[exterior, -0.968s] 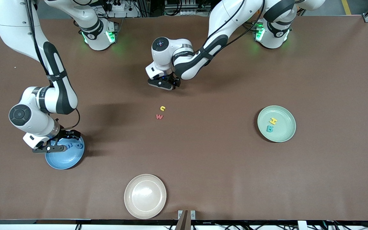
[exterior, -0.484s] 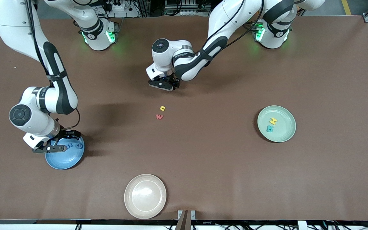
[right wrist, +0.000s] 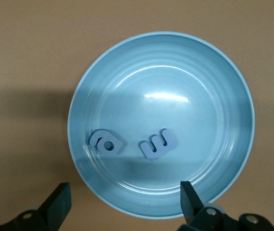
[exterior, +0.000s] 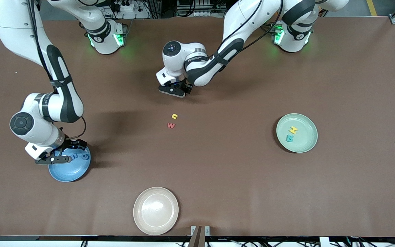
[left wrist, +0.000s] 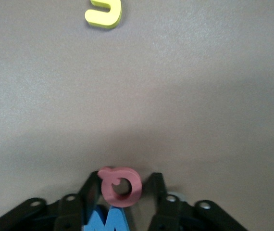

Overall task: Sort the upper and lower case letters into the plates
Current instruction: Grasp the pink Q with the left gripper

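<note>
Letters: the left gripper point(left wrist: 122, 192) is closing on a pink one point(left wrist: 121, 186) with a blue one point(left wrist: 109, 220) beside it on the brown table point(exterior: 218, 171). Right gripper point(right wrist: 122, 204) hangs spread over the blue plate point(right wrist: 223, 96); a cream plate point(exterior: 155, 210) lies nearest the camera.

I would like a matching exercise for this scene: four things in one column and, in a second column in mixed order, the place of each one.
Things:
1. teal letter
2. red letter
3. right gripper
4. pink letter

Places:
A. over the blue plate
B. between the left gripper fingers
C. on the bare table, beside a yellow letter
D. in the mint green plate

Pairs: 1-D, 2-C, 3-A, 4-B
</note>
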